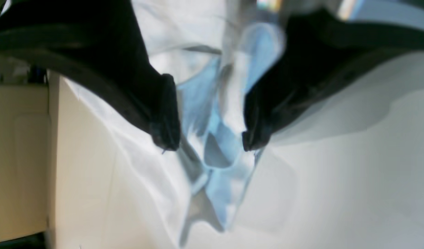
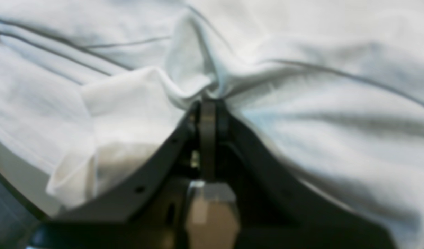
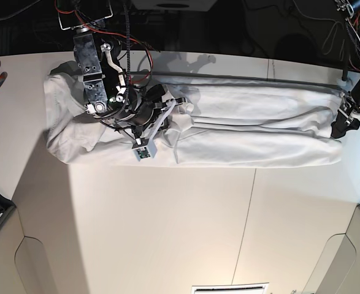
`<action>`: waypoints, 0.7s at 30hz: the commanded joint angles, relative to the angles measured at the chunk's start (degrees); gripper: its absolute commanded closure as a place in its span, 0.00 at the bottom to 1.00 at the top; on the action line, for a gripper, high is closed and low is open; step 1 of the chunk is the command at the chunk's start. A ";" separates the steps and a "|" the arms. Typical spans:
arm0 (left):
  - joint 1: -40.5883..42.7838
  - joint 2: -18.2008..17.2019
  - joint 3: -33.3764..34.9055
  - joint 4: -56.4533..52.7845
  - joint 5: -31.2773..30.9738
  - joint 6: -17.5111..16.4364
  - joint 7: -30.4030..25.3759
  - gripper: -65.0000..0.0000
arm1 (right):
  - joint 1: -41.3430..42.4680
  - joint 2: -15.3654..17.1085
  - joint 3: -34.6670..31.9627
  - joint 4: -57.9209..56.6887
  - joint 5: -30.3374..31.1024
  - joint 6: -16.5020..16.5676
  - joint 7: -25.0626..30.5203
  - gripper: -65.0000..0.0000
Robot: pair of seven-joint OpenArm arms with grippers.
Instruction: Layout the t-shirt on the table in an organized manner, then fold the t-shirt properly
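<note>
Black, curved fingers of the left gripper fill the top of the left wrist view, their tips spread wide apart with a bunched, bluish-looking fold of the plain white, wrinkly cotton t-shirt lying between them; neither tip is seen pressing the cloth, so the jaws stand released. Beside the fold lies the wide, flat, matte white table.

In the right wrist view the right gripper has its dark jaws clenched flat together, and a pinch of the t-shirt is gathered right at their tips, with creases fanning outward from that spot. A looser flap of cloth hangs over to the left of the jaws, and the rest of the shirt spreads in soft ridges behind.

From the base view the t-shirt lies as a long, narrow band along the far edge of the table, running almost the whole width between the far corners. The right gripper sits on the cloth toward the far left part of the band, where the fabric is rumpled and thicker. The left gripper is at the opposite end of the band, by the table's right edge, at the shirt's tip. A thin dark seam line crosses the bare tabletop from the shirt toward the near edge.
</note>
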 commanded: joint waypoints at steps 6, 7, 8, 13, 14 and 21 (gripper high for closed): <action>-1.01 -1.16 7.54 0.70 -2.99 -0.89 -1.42 0.49 | 0.33 0.31 0.28 0.22 -1.90 -0.68 -1.49 1.00; -1.20 -1.14 7.93 0.70 -3.04 -0.89 -1.40 0.49 | 0.33 0.31 0.28 0.22 -1.90 -0.68 -1.46 1.00; -1.51 -1.01 7.98 0.70 -2.97 -0.89 -1.29 0.49 | 0.35 0.31 0.28 0.22 -1.90 -0.68 -1.46 1.00; -1.75 -0.87 7.89 0.72 -3.04 -0.89 -1.27 0.49 | 0.35 0.31 0.28 0.22 -1.90 -0.68 -1.46 1.00; -1.75 -0.87 7.80 0.72 -3.17 -0.89 -0.79 0.49 | 0.35 0.31 0.28 0.22 -1.90 -0.68 -1.46 1.00; -1.79 -0.90 7.80 0.72 -11.98 -0.89 7.74 0.49 | 0.33 0.33 0.28 0.22 -1.90 -0.68 -1.46 1.00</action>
